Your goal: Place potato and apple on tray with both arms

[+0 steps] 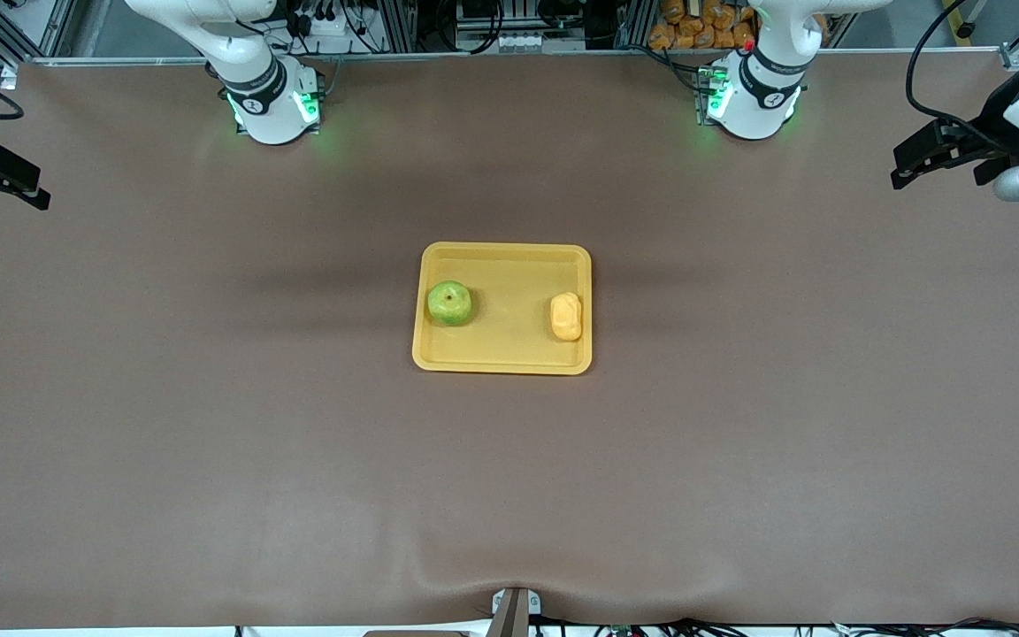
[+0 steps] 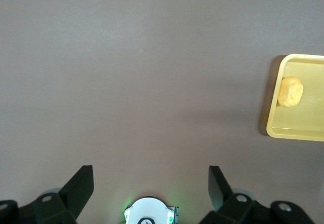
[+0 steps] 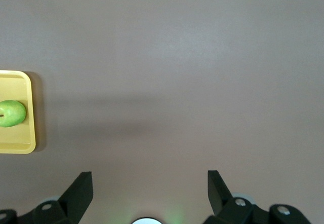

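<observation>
Brown table [image 1: 209, 425]: apple [image 1: 449, 303], potato [image 1: 566, 317] on tray [image 1: 501, 358].

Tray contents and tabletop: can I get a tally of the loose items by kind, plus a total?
Apple: 1, on the tray, toward the right arm's end
Potato: 1, on the tray, toward the left arm's end
Tray: 1, on the table
Total: 3

1. A wide table covered in a matte brown mat [image 1: 209, 425] fills nearly the whole scene.
2. The mat ripples slightly at its front edge.
3. Silver aluminium framing rails [image 1: 403, 22] and tangled black cables [image 1: 315, 18] line the table's robot-side edge.
</observation>
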Available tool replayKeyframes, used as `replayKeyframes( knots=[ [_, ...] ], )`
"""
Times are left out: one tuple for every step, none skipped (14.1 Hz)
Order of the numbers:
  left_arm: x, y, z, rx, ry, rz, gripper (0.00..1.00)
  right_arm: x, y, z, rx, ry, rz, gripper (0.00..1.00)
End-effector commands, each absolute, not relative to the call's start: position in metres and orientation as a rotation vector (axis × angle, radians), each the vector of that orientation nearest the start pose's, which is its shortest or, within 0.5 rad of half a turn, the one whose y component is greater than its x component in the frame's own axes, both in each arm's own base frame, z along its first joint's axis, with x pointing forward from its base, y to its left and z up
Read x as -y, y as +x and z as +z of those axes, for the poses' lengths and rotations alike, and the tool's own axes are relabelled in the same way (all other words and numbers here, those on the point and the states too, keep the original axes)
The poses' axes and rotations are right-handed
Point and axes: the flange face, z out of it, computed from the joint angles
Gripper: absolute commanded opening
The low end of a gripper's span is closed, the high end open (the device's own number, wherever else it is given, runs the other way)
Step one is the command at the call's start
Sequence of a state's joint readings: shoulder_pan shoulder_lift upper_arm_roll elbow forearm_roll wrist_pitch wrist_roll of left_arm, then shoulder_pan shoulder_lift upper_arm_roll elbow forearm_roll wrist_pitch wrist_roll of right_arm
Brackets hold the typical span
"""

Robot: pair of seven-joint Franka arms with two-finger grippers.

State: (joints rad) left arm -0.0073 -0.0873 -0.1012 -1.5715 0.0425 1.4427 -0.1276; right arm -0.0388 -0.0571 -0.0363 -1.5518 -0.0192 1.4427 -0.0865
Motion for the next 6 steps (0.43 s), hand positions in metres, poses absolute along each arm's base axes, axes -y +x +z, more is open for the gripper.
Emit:
replayKeyframes(
  knots=[
    [0.0524, 0.5059, 0.6665, 0.058, -3.104, 0.054, 1.0, 0.0416, 0.5153, 0.6556, 0.023, -3.142, 0.068, 1.0],
    [0.0524, 0.5064, 0.6658, 0.058, -3.104, 0.056, 1.0, 0.0399, 0.5152, 0.6554, 0.028, -3.142, 0.07, 1.0],
    [0.0524, 0.5064, 0.6665, 0.058, -3.104, 0.054, 1.0, 0.0383, 0.5153, 0.6554, 0.033, -3.142, 0.07, 1.0],
    [0.0524, 0.5064, 0.6665, 0.058, -3.104, 0.054, 1.0, 0.0367, 0.5151, 0.6564, 0.038, -3.142, 0.066, 1.0],
    [0.0524, 0.5064, 0.6665, 0.058, -3.104, 0.054, 1.0, 0.0367, 0.5153, 0.6565, 0.038, -3.142, 0.063, 1.0],
    [0.0524, 0.5064, 0.6665, 0.058, -3.104, 0.054, 1.0, 0.0367, 0.5163, 0.6561, 0.038, -3.143, 0.058, 1.0]
  ],
)
